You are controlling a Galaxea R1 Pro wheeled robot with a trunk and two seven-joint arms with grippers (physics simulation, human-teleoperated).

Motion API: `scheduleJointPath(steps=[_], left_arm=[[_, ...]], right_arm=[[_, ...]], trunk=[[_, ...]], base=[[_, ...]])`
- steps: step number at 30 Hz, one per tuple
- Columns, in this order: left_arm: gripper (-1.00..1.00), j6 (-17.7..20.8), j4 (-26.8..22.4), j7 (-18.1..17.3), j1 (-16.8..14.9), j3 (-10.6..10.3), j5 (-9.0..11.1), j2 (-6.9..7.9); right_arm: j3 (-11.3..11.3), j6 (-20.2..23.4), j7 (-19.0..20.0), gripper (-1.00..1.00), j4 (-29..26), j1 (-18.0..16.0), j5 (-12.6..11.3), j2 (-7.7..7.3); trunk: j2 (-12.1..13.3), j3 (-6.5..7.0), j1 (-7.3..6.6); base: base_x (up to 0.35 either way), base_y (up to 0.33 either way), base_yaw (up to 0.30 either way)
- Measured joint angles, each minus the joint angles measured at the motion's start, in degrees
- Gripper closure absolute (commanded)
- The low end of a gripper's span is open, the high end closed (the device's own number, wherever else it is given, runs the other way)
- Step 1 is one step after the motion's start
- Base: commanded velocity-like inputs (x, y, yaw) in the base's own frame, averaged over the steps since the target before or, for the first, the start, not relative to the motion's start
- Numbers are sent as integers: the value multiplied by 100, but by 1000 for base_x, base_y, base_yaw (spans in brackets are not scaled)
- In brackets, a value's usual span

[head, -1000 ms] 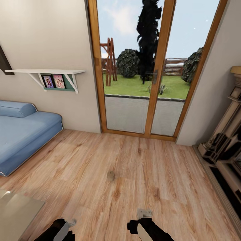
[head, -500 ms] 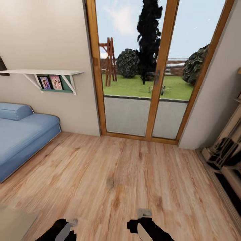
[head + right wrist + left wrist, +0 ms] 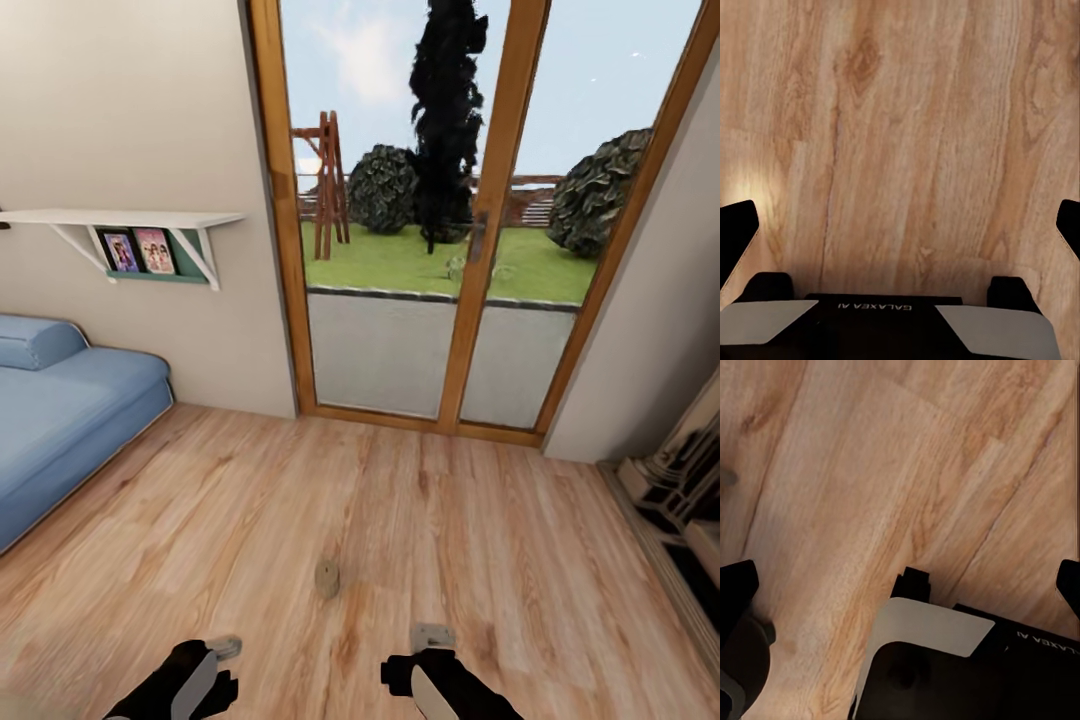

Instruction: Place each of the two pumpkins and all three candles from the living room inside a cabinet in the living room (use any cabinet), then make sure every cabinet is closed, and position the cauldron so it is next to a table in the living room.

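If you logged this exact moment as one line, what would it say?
place: living room, facing glass door | candle on wood floor ahead of grippers | left gripper open, empty | right gripper open, empty | sofa at left

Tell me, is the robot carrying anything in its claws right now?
No. In both wrist views the left gripper and right gripper are open, with bare wooden floor between their fingers. A small candle stands on the floor ahead, untouched.
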Motion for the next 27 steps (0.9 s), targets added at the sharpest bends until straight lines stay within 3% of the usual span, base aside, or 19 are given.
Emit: scheduleJointPath(steps=[9,21,27], left_arm=[[-100,-2,-3,-1,2,-6,0,-40],[-100,-9,-3,-12,8,-26,7,-42],[-100,-18,3,-497,8,-122,1,-35]], right_arm=[[0,-1,1,-100,-4,1,-6,0],[3,-3,1,-100,-4,2,-6,0],[0,-9,6,-100,-8,2,-6,0]], trunk=[[0,0,2],[1,0,3],[1,0,4]], base=[[265,62,0],[68,4,0],[3,0,0]])
